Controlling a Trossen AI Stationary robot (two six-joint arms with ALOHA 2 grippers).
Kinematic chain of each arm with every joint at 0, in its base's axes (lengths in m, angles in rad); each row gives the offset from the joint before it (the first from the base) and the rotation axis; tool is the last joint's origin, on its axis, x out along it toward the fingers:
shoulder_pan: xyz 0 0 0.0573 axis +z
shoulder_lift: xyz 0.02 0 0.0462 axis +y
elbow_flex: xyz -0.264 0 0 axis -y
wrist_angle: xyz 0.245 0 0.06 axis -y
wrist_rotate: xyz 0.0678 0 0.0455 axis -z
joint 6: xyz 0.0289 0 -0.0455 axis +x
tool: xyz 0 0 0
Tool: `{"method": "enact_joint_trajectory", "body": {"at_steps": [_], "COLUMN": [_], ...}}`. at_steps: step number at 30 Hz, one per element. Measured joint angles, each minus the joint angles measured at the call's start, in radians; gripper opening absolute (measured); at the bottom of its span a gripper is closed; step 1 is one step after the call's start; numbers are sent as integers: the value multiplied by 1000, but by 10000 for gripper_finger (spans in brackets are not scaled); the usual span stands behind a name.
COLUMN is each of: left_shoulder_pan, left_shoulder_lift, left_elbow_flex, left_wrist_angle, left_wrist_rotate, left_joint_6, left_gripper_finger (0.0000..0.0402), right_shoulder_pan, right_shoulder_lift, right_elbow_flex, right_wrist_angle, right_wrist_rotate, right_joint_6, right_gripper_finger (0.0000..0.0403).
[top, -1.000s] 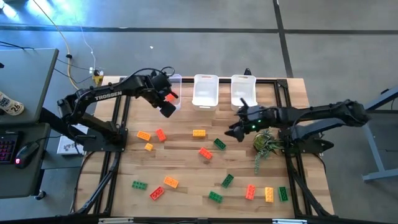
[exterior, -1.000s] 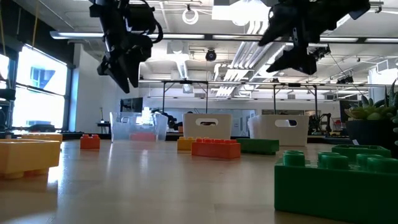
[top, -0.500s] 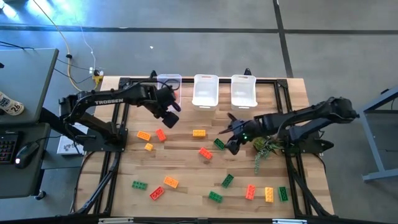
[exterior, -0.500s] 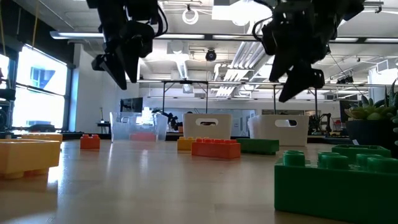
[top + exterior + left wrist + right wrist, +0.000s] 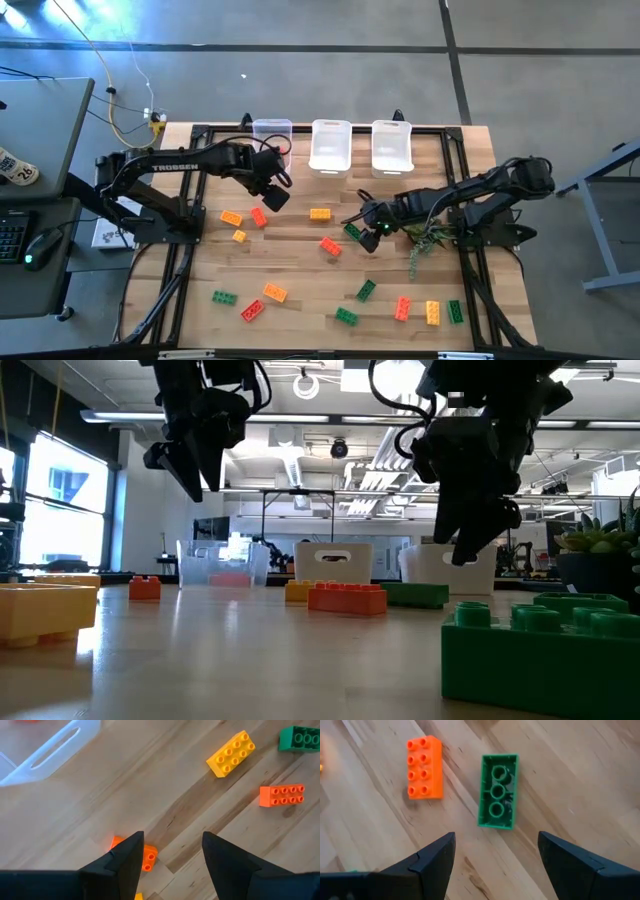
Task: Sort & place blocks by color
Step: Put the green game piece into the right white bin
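Note:
Several red, orange-yellow and green blocks lie flat and scattered on the wooden table (image 5: 300, 270). My left gripper (image 5: 272, 197) hangs open, above the table, just far of a red block (image 5: 259, 217). In the left wrist view that red block (image 5: 148, 857) shows partly behind one finger of my left gripper (image 5: 172, 845). My right gripper (image 5: 366, 236) is open above a green block (image 5: 352, 231). In the right wrist view this green block (image 5: 497, 790) lies with its hollow underside up, ahead of my right gripper (image 5: 495, 845), next to a red block (image 5: 424, 767).
Three bins (image 5: 330, 145) stand in a row at the far edge; the left bin (image 5: 225, 565) shows something red inside. A green plant sprig (image 5: 428, 235) lies under my right arm. A yellow block (image 5: 320, 213) and a red block (image 5: 330, 246) lie between the grippers.
My left gripper has moved from the left bin toward the near edge, stopping over the red block. My right gripper has come down and toward the table's left, tipping more steeply downward, to just above the green block. No block has moved.

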Motion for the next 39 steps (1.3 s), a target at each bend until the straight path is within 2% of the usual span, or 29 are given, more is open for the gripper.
{"method": "enact_joint_trajectory", "body": {"at_steps": [4,10,15,20,27,39], "left_shoulder_pan": [-2,-2,-2,-2,-2,-2], "left_shoulder_lift": [0,0,0,0,0,0], "left_elbow_flex": [0,0,0,0,0,0], "left_wrist_angle": [4,5,7,13,17,17], "left_wrist_rotate": [-9,-9,-9,-11,-12,-12], "left_joint_6": [-7,-7,-7,-7,-11,-25], "left_gripper_finger": [188,188,188,188,188,188], "right_shoulder_pan": [0,1,1,1,1,33], "right_shoulder_lift": [0,10,11,38,140,271], "right_elbow_flex": [53,184,210,208,208,207], "right_wrist_angle": [-31,-127,-164,-172,-162,-129], "right_wrist_rotate": [46,187,270,252,189,190], "right_joint_6": [-24,-107,-135,-131,-133,-131], "right_gripper_finger": [270,270,270,270,270,270]}}
